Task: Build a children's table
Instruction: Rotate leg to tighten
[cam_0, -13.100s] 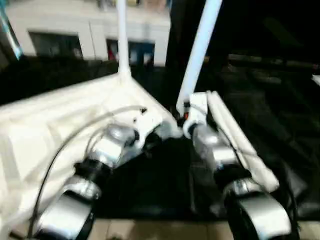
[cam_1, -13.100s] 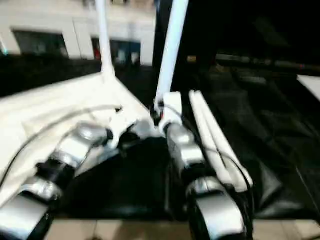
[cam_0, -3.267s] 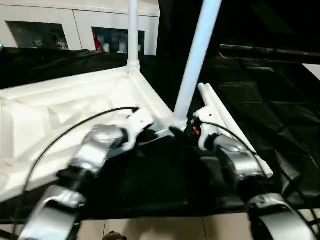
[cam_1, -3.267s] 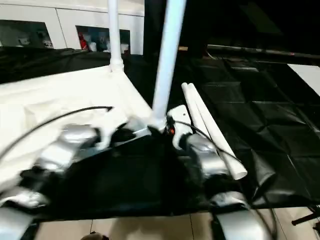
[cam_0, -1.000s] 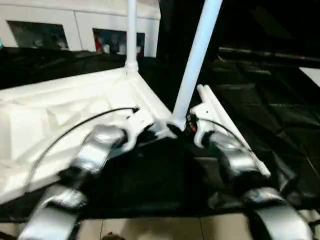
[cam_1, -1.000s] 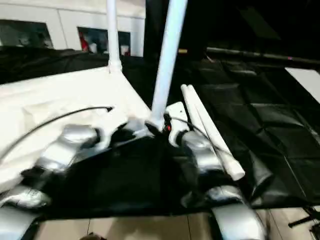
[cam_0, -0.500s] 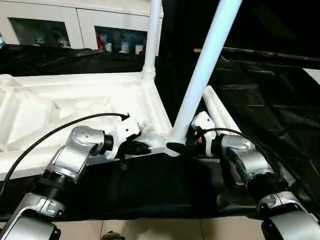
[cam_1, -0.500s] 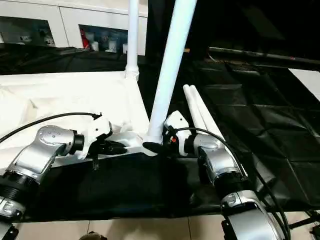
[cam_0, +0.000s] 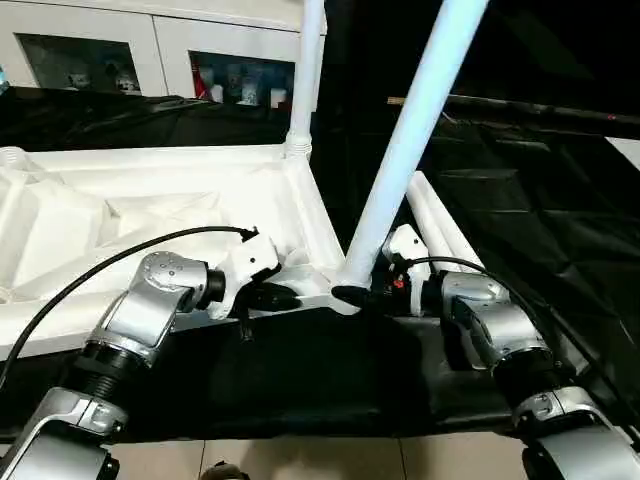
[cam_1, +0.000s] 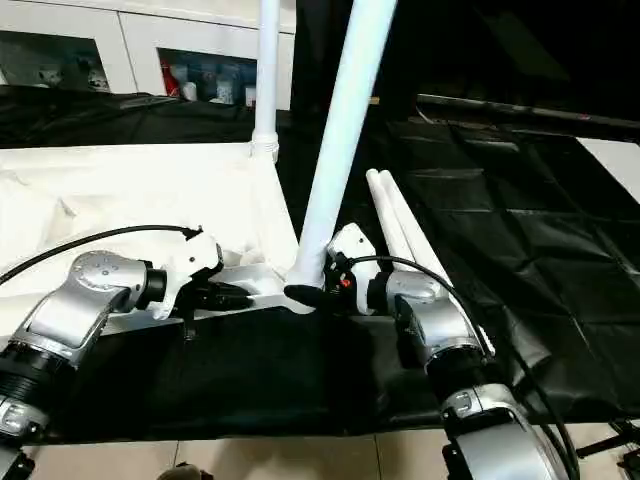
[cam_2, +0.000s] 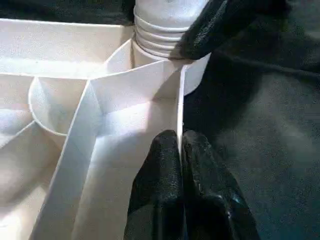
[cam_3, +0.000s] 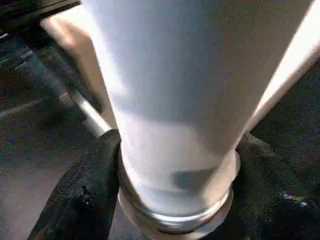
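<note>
The black-draped tabletop (cam_0: 520, 210) carries the whole set. On it the white top (cam_0: 150, 215) lies ribbed side up, toward the robot's left. Two legs stand in its corner sockets: the far leg (cam_0: 305, 70) upright at the back corner, the near leg (cam_0: 410, 130) leaning to the right from the near right corner. Two spare legs (cam_1: 395, 225) lie side by side on the black cover, just beside the top's right edge (touching each other along their length).

Left pincer (cam_2: 180, 150): fingers pressed together, clamping the thin vertical rim wall of the top close to the near corner socket. The wrist view shows the wall edge running down between the two pads.

Right pincer (cam_3: 175, 200): fingers partly open, one on each side of the near leg's foot, where the ringed collar meets the socket. Both pads lie against the tube (whether they actually squeeze it cannot be told).

A black cable (cam_0: 120, 255) arcs over the left forearm to the wrist. White cabinets (cam_0: 150, 50) with dark glass fronts stand behind the tabletop.
</note>
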